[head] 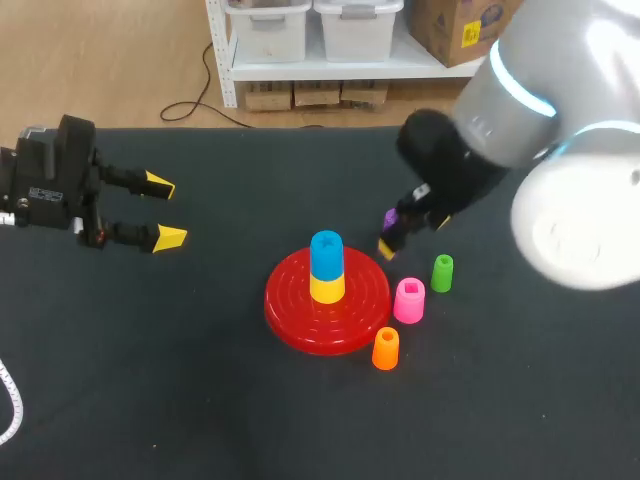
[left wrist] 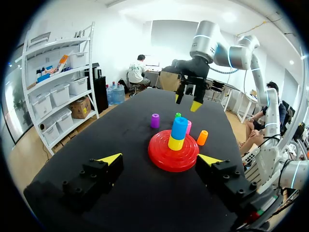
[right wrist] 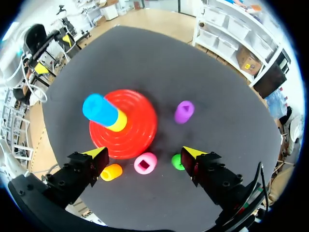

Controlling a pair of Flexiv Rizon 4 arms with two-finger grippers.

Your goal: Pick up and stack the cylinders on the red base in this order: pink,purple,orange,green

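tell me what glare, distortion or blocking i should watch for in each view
Head view: the right arm looms large near the camera, and its jaws mostly hide the purple cylinder; faint sheen on the red base. Right wrist view: the fisheye makes the blue cylinder seem to lean sideways. Left wrist view: the table edges bow.

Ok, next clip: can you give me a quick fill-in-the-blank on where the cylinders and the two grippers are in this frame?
1. On the red base, a blue cylinder sits on top of a ____ one.
2. The right gripper hangs with open fingers above the ____ cylinder.
3. The green cylinder and the orange cylinder stand on the ____, not on the base.
4. The left gripper holds nothing, and its fingers are ____.
Missing words: yellow; pink; table; open.
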